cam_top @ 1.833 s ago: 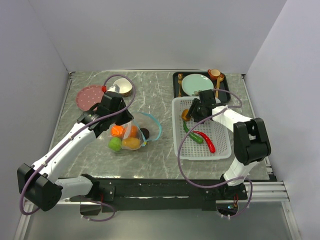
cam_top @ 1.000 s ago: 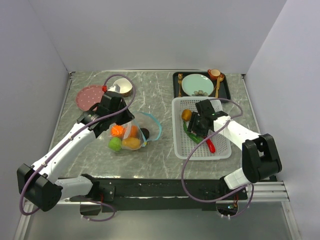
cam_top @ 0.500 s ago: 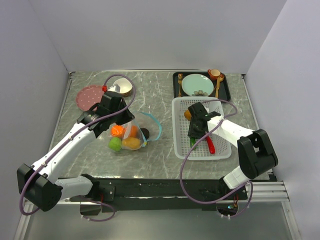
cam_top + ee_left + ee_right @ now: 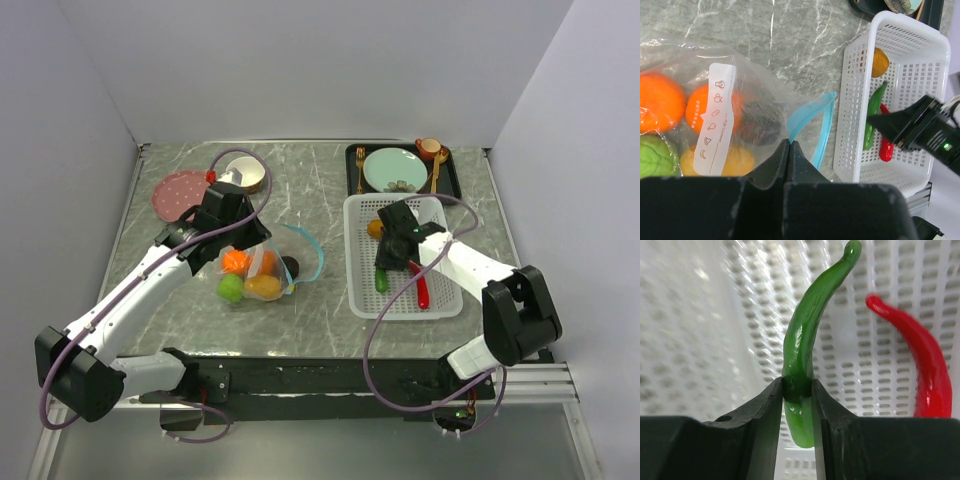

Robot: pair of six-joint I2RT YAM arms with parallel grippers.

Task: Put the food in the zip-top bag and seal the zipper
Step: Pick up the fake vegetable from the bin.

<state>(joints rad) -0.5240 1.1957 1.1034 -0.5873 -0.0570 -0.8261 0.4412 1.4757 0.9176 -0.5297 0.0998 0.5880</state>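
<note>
Zip-top bag (image 4: 262, 268) lies on the table (image 4: 320, 190), left of centre, with round fruits inside — two orange, one green, one yellow, one dark. Its teal zipper (image 4: 825, 127) stands open in a loop. Left end effector (image 4: 790, 145) is clenched on the bag's clear film beside that strip. Long green pepper (image 4: 802, 340) is in the white mesh basket (image 4: 351, 262), grasped near one end by the right end effector (image 4: 797, 390). Red chili (image 4: 927, 370) lies just beside it — an orange-yellow fruit (image 4: 374, 228) sits at the basket's far end.
</note>
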